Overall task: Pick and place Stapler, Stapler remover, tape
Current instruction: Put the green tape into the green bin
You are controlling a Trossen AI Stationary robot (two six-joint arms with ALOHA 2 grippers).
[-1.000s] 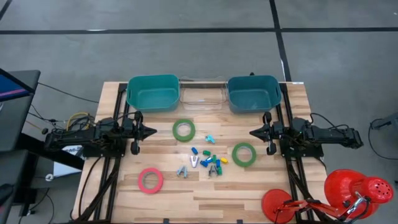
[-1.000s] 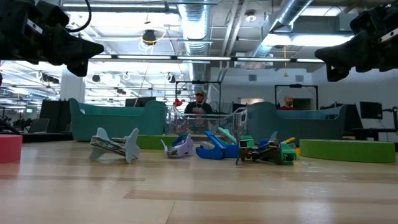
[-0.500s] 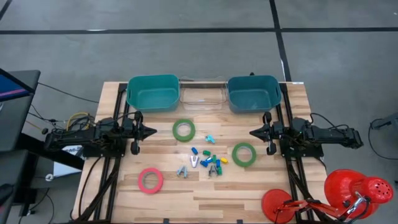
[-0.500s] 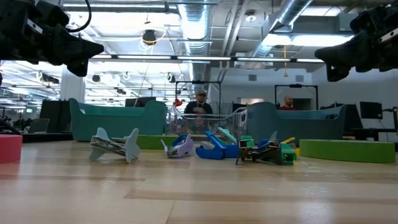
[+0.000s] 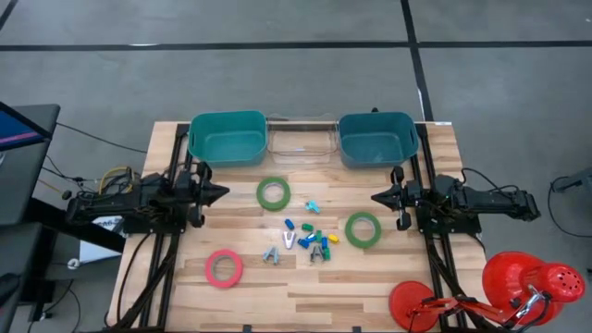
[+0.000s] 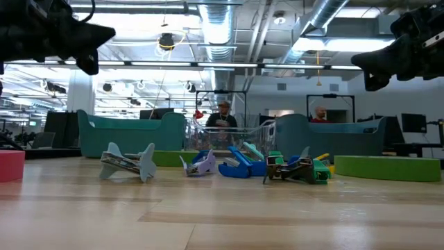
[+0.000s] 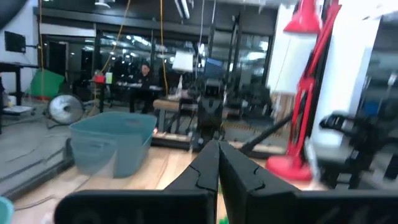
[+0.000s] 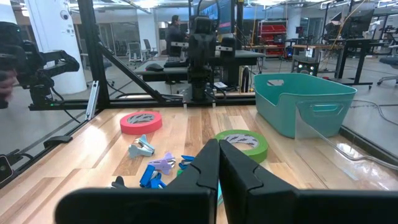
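- left gripper (image 5: 222, 193) has crept up a bit over its own side of the table
- it's also sitting higher in the low view

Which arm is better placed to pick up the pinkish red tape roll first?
Left. The pinkish red tape roll lies on the left half of the table, nearer the left tool than the right tool. Both tools are shut and empty.

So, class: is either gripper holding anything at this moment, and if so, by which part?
Nothing is held. The left gripper and the right gripper are both shut on nothing, above the table, apart from the tape rolls.
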